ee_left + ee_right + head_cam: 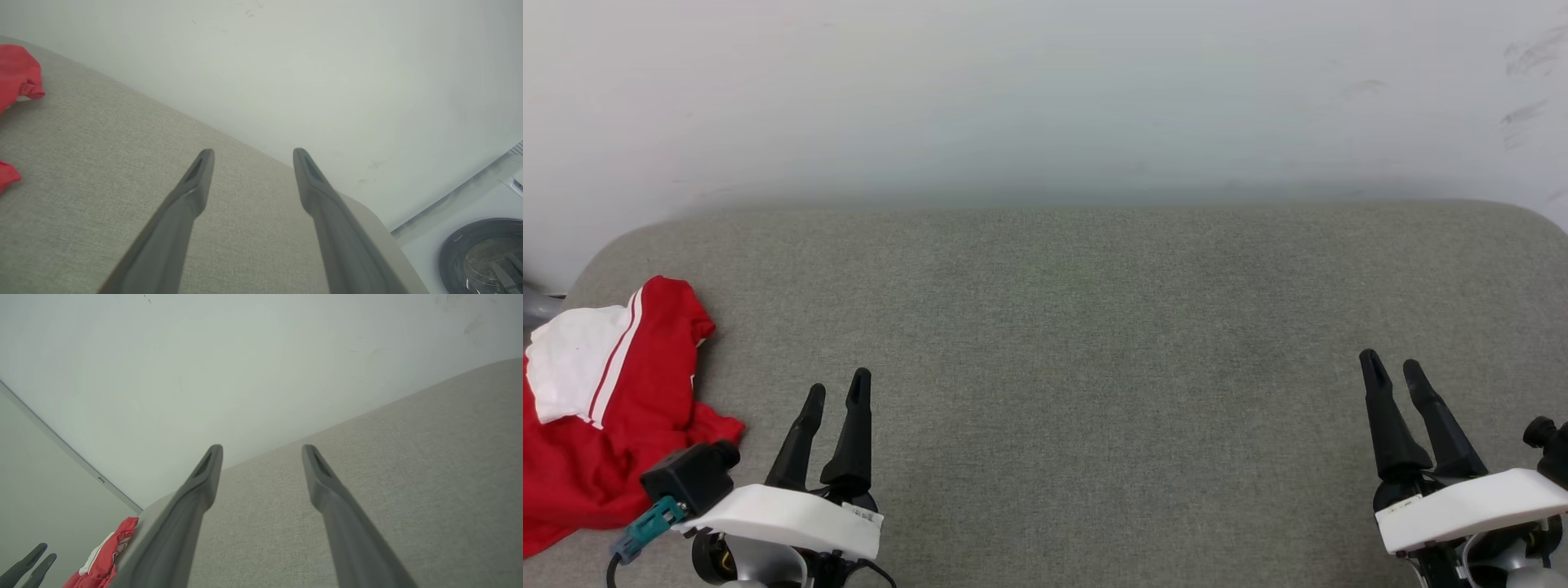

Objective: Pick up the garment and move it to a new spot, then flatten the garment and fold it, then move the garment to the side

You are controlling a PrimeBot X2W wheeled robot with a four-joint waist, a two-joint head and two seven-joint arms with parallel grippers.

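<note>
Both claws stand spread and empty. The left gripper (838,384) hovers over the near left part of the grey padded surface (1094,310), and the right gripper (1391,362) is well apart at the near right, each with a clear gap between its dark fingers. Just left of the left gripper, clear of its fingers, the garment (621,425) lies crumpled at the surface's left edge. A white sleeve end with red stripes is on top, and red cloth runs out of the head view. That heap is the trouble, I judge: a pinch into the bunched folds may catch a single layer or only the sleeve. The shirt would then trail, drag along the padding and land twisted at its new spot, which would make flattening harder. Lying so close to the edge, it could also slide off if nudged rather than gripped. The left wrist's camera block and its teal-plugged cable (645,531) sit beside the cloth and might snag it during the reach.
</note>
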